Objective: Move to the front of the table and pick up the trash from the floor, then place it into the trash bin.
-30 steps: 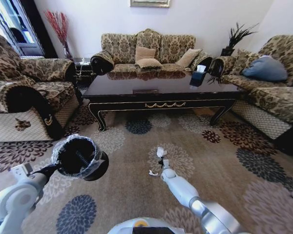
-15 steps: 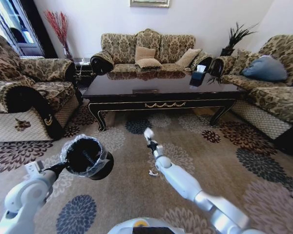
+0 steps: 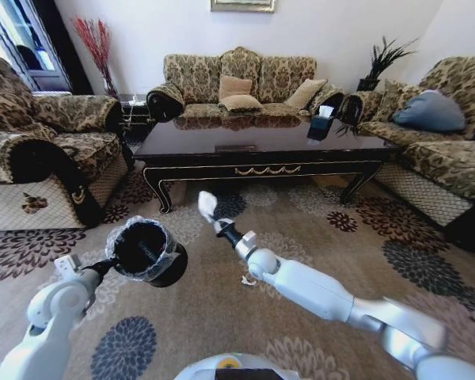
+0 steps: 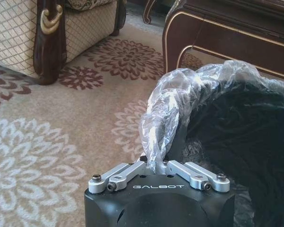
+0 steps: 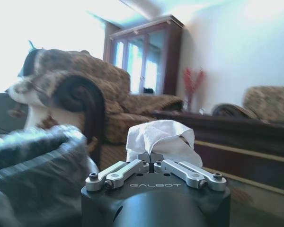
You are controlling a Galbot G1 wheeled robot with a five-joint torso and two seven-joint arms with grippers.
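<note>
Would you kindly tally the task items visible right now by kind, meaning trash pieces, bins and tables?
Trash pieces: 2, the crumpled white paper held in the right gripper and a small white scrap on the floor
Trash bins: 1, the trash bin held by the left gripper
Tables: 1, the table
Total: 4
</note>
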